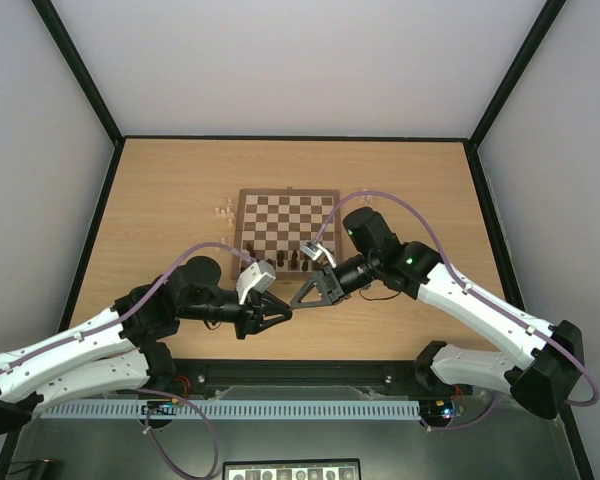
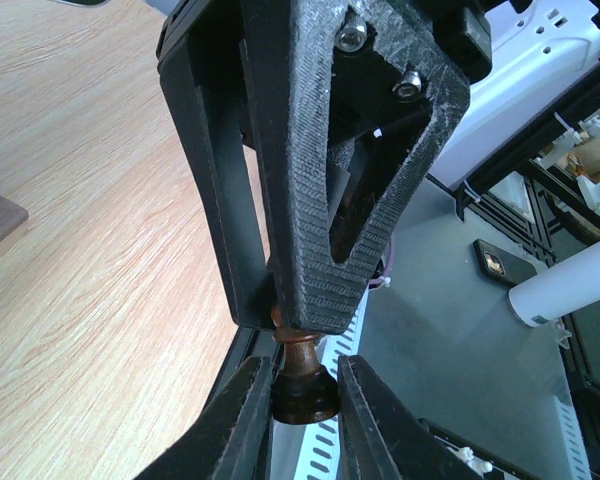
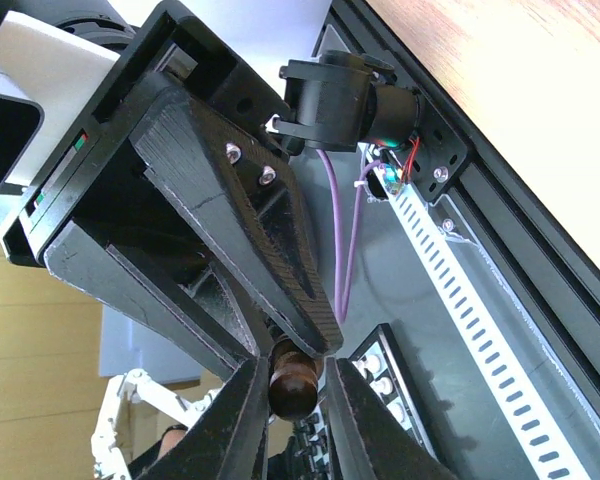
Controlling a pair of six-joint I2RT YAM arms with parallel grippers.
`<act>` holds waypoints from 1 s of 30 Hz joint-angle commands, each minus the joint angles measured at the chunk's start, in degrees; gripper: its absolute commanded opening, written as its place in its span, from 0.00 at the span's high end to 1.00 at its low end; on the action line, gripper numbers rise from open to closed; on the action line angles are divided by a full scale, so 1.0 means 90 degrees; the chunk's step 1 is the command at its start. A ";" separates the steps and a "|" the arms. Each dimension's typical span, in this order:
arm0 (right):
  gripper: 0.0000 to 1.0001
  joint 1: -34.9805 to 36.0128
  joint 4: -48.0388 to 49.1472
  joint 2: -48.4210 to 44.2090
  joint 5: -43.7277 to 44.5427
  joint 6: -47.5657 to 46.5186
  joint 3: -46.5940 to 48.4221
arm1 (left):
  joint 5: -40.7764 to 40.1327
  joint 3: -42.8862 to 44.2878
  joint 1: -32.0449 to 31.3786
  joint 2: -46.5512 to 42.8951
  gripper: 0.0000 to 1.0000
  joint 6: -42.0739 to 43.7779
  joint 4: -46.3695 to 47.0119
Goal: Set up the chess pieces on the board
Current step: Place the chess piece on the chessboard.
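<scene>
— Where is your left pincer?
— My left pincer point(image 2: 305, 372) hangs just in front of the near edge of the board point(image 1: 288, 225). It is almost closed. Its fingers point(image 2: 235, 430) clamp the broad foot of a dark piece point(image 2: 305, 388).
— Who has the other end?
— My right pincer point(image 3: 295, 368) meets the left one tip to tip. It is drawn in just as narrow, and its fingers point(image 3: 235, 420) press the rounded top of the same dark piece from both sides. The piece hangs in the air between my two pincers, gripped at both ends.
— And the rest of the set?
— Pale pieces point(image 1: 222, 211) stand in a small cluster on the table point(image 1: 160, 200), just beside the board's left edge. The board lies mid-table, beyond my pincers. Dark pieces point(image 1: 294, 261) stand along its near rows, partly hidden by my wrists. I cannot tell from above how many there are.
</scene>
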 commanded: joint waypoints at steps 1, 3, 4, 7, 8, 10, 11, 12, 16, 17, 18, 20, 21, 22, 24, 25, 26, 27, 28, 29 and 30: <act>0.84 0.0075 0.0013 0.0056 -0.0189 -0.0072 -0.0064 | 0.0111 -0.0030 -0.0043 0.0042 0.81 0.0061 -0.0069; 0.89 0.0095 0.0013 0.0051 -0.0180 -0.0080 -0.0066 | 0.0105 -0.0032 -0.0044 0.0043 0.80 0.0061 -0.0073; 0.90 0.0098 0.0004 0.0056 -0.0168 -0.0080 -0.0063 | 0.0094 -0.0027 -0.0046 0.0041 0.80 0.0062 -0.0076; 0.93 0.0109 -0.0007 0.0056 -0.0111 -0.0081 -0.0087 | 0.0048 -0.0019 -0.0043 0.0027 0.75 0.0047 -0.0092; 0.94 0.0112 -0.0008 0.0048 -0.0080 -0.0080 -0.0080 | 0.0030 -0.0018 -0.0039 0.0025 0.72 0.0038 -0.0098; 0.95 0.0109 -0.0039 0.0020 0.0070 -0.0083 -0.0070 | -0.0050 -0.0002 -0.0047 -0.0007 0.62 0.0020 -0.0133; 0.96 0.0109 -0.0075 0.0013 0.0168 -0.0085 -0.0047 | -0.0111 0.0010 -0.0047 -0.0036 0.56 0.0006 -0.0157; 0.96 0.0111 -0.0134 0.0008 0.0261 -0.0165 -0.0011 | -0.0150 0.0018 -0.0042 -0.0067 0.52 -0.0006 -0.0177; 0.98 0.0117 -0.0293 -0.0010 0.0671 -0.0330 0.0083 | -0.0415 0.0049 -0.0044 -0.0249 0.45 -0.0072 -0.0262; 0.98 0.0110 -0.0333 -0.0003 0.0777 -0.0360 0.0115 | -0.0496 0.0062 -0.0047 -0.0321 0.44 -0.0088 -0.0289; 0.98 0.0109 -0.0415 -0.0002 0.0940 -0.0403 0.0167 | -0.0628 0.0090 -0.0039 -0.0392 0.43 -0.0102 -0.0330; 0.98 0.0110 -0.0622 0.0015 0.1374 -0.0538 0.0318 | -0.0947 0.0162 -0.0043 -0.0574 0.41 -0.0169 -0.0449; 0.98 0.0118 -0.0719 0.0038 0.1639 -0.0633 0.0400 | -0.1269 0.0232 -0.0046 -0.0683 0.41 -0.0243 -0.0554; 0.98 0.0131 -0.0807 0.0058 0.1950 -0.0705 0.0471 | -0.1557 0.0308 -0.0042 -0.0834 0.40 -0.0318 -0.0673; 0.98 0.0201 -0.0922 0.0168 0.2801 -0.0846 0.0597 | -0.2358 0.0465 -0.0044 -0.1185 0.38 -0.0587 -0.0948; 0.98 0.0286 -0.1011 0.0266 0.3244 -0.0918 0.0708 | -0.2842 0.0546 -0.0045 -0.1369 0.35 -0.0789 -0.1114; 0.98 0.0415 -0.1031 0.0396 0.3699 -0.0982 0.0802 | -0.3468 0.0613 -0.0047 -0.1557 0.32 -0.0999 -0.1273; 0.98 0.0557 -0.1059 0.0548 0.4196 -0.1043 0.0897 | -0.3869 0.0696 -0.0046 -0.1722 0.30 -0.1268 -0.1443; 0.99 0.0730 -0.1130 0.0743 0.4747 -0.1095 0.1034 | -0.4254 0.0771 -0.0039 -0.1842 0.28 -0.1435 -0.1630; 0.99 0.0943 -0.1152 0.1039 0.5132 -0.1149 0.1202 | -0.4550 0.0843 -0.0046 -0.1925 0.27 -0.1574 -0.1799; 0.99 0.1050 -0.1114 0.1262 0.5381 -0.1180 0.1326 | -0.4789 0.0891 -0.0042 -0.1988 0.26 -0.1720 -0.1957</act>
